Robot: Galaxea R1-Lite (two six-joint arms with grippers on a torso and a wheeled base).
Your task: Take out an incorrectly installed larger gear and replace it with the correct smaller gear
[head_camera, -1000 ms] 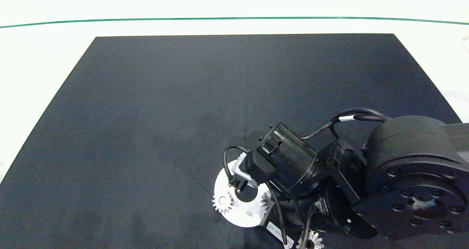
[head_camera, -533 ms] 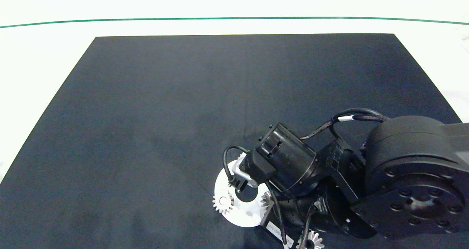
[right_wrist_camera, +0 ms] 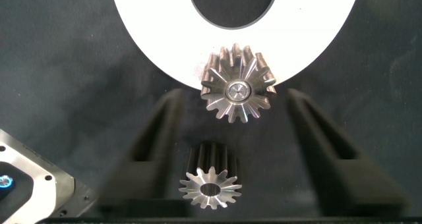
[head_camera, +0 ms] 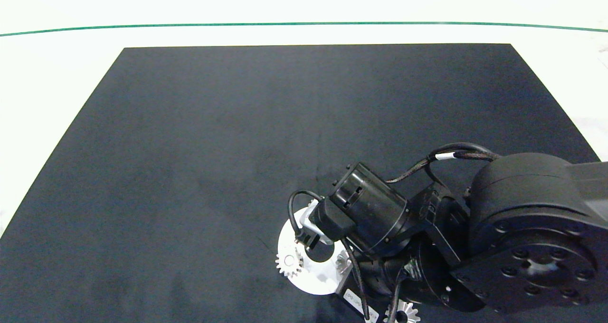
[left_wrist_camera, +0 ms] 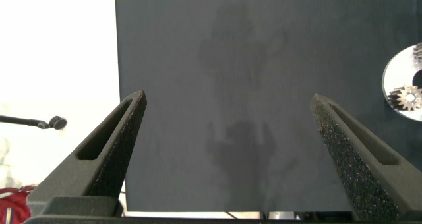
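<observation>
The larger gear (right_wrist_camera: 237, 85), silver with long star-like teeth, sits on a pin at the rim of the white ring disc (right_wrist_camera: 151, 26). In the head view it (head_camera: 340, 262) peeks out from under the right arm. My right gripper (right_wrist_camera: 233, 97) is open, with a fingertip on either side of this gear and not touching it. The smaller gear (right_wrist_camera: 211, 184), with short teeth and a round centre hole, lies loose on the black mat between the same fingers, nearer the wrist. It also shows in the head view (head_camera: 403, 313). My left gripper (left_wrist_camera: 229, 97) hangs open over bare mat.
Two more small gears (head_camera: 289, 262) (head_camera: 312, 203) sit on the white ring disc (head_camera: 304, 278). The black mat (head_camera: 190, 147) covers most of the white table, and the right arm's bulky joints (head_camera: 527, 247) fill the near right corner.
The right arm has hardly moved and still covers part of the gear on the ring's right rim. The gears and the ring have not moved.
</observation>
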